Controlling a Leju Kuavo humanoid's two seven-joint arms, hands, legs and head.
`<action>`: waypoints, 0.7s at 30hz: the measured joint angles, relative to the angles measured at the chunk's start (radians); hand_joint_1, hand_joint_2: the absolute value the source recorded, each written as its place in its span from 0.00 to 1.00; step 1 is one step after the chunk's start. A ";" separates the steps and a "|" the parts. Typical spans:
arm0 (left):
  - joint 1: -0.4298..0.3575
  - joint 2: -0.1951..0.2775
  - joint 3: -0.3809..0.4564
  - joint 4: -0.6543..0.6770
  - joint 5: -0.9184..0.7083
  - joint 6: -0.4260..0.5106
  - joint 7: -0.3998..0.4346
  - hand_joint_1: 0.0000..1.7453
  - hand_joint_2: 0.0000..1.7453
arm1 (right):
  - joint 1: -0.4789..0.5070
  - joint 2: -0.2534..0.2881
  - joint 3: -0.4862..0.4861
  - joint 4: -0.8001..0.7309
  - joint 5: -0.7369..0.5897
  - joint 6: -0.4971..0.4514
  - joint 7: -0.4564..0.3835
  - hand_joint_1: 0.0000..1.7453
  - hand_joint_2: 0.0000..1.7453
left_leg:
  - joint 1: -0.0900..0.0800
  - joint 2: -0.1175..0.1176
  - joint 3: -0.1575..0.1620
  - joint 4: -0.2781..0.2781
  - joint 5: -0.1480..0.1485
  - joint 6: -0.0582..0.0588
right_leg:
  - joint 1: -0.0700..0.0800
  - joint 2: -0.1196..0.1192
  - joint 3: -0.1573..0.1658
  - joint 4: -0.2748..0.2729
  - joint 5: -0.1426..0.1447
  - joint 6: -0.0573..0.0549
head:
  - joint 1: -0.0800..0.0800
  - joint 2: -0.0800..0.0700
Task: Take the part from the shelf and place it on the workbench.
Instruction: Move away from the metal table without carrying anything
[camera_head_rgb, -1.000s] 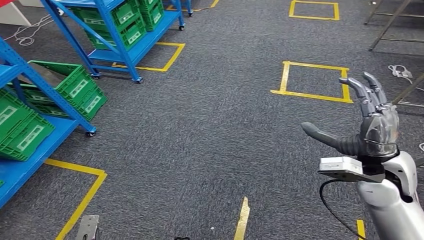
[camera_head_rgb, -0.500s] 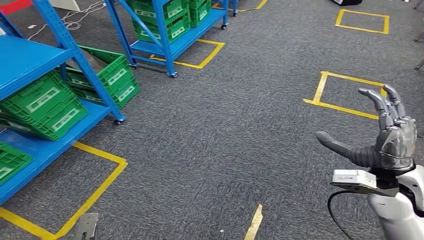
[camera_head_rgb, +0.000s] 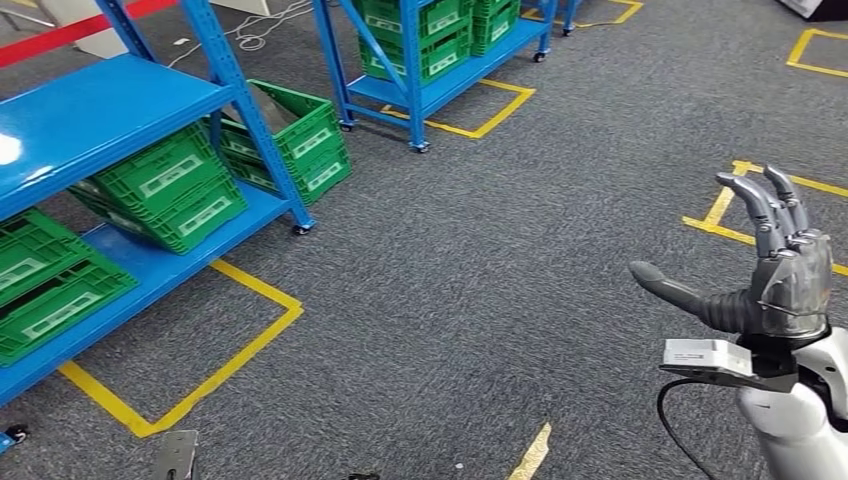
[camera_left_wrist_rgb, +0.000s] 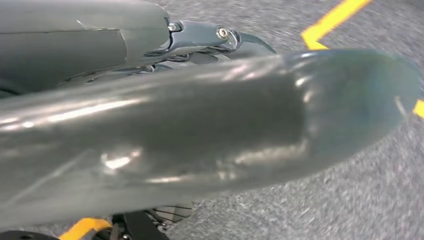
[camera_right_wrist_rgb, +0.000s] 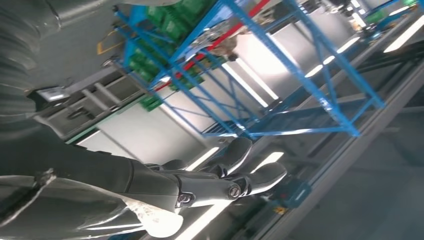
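Approach step, I judge: nothing picked yet. My right hand (camera_head_rgb: 770, 275) raised, fingers wide, empty. Left hand: can't tell. Blue shelf (camera_head_rgb: 100, 110) w/ green crates (camera_head_rgb: 170, 185) well off to hand's left; part itself not made out. Next: close on shelf, find part, reach.

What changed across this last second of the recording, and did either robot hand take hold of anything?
The camera swung left: the blue metal shelving with green plastic crates now takes up more of the head view, while the yellow floor tape squares slid right. The things themselves did not move. The right robot hand stayed raised, open and empty.
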 joint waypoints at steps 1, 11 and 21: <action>0.000 0.000 0.000 0.000 0.001 0.000 -0.001 0.00 0.00 | -0.002 0.000 0.000 0.000 0.001 0.002 0.000 0.00 1.00 | -0.001 0.008 0.032 -0.061 0.034 0.003 | 0.001 -0.011 0.003 0.000 -0.002 0.001 | 0.000 0.000; -0.013 0.000 0.000 0.000 0.001 -0.002 -0.007 0.00 0.00 | -0.053 -0.008 0.012 0.000 0.010 0.026 0.002 0.00 1.00 | -0.009 0.010 0.121 -0.255 0.090 0.053 | 0.003 0.021 -0.054 0.140 -0.097 0.039 | 0.008 0.000; -0.014 -0.002 0.000 0.000 0.000 -0.004 -0.007 0.00 0.00 | -0.062 -0.019 0.029 0.007 0.011 0.033 0.006 0.00 1.00 | -0.001 -0.111 0.100 -0.226 0.086 0.026 | -0.014 0.132 -0.015 0.022 -0.009 0.040 | 0.008 0.000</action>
